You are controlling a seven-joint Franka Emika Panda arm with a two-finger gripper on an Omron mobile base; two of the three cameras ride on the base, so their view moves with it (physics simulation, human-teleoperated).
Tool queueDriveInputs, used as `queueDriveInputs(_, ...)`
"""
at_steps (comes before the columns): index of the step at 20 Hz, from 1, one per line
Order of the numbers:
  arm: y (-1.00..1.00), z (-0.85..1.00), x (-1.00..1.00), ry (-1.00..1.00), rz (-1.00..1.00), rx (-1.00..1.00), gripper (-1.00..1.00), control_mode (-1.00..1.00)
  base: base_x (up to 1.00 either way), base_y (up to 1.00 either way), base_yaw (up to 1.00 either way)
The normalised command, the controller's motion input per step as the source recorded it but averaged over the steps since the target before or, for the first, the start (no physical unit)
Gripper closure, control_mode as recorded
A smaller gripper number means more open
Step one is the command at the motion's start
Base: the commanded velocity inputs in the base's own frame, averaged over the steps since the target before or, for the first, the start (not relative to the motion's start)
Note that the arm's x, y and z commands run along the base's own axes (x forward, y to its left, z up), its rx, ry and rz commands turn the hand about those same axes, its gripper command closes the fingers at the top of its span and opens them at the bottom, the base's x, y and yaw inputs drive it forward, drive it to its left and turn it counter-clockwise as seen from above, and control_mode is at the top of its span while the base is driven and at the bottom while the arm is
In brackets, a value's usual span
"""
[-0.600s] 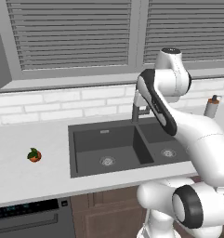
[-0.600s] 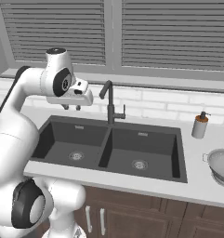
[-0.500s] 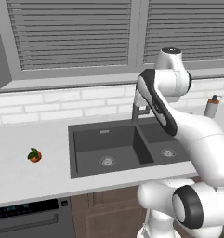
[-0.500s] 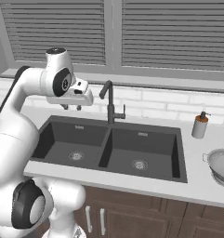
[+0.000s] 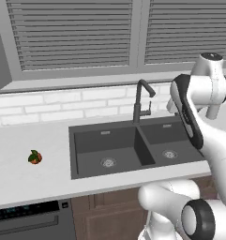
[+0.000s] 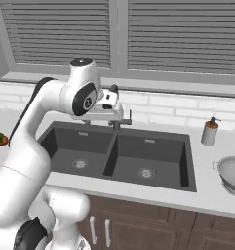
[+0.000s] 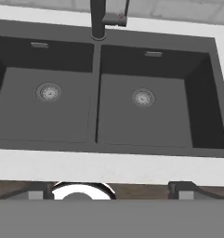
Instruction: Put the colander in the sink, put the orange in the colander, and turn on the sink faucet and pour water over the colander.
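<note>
We're hovering the hand (image 6: 110, 99) up over the sink (image 6: 120, 157), right by the faucet (image 5: 141, 101), with its fingers spread wide and gripping nothing. Looking down from it, we're seeing both basins bare, one drain in each. The orange (image 5: 34, 157) is sitting on the countertop (image 5: 25, 178) well off to the left of the sink, and the colander (image 6: 232, 174) is sitting way over on the right side, past the soap bottle (image 6: 209, 132). Both are far from the hand.
</note>
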Motion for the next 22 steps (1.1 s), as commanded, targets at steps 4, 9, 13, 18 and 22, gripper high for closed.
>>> queueDriveInputs(4, -1.0, -0.07, -0.44, -0.08, 0.01, -0.17, -1.0, -1.0, 0.0, 0.0, 0.0)
queueDriveInputs(9, -1.0, -0.01, -0.24, 0.0, 0.0, -0.2, -1.0, -1.0, 0.0, 0.0, 0.0)
queueDriveInputs(13, -1.0, -0.11, -0.29, 0.02, 0.0, -0.12, -1.0, -1.0, 0.0, 0.0, 0.0)
queueDriveInputs(18, -1.0, -0.38, -0.12, 0.2, -0.1, 0.0, -1.0, -1.0, 0.0, 0.0, 0.0)
queueDriveInputs(22, -1.0, -0.52, -0.01, 0.22, -0.24, 0.09, -1.0, -1.0, 0.0, 0.0, 0.0)
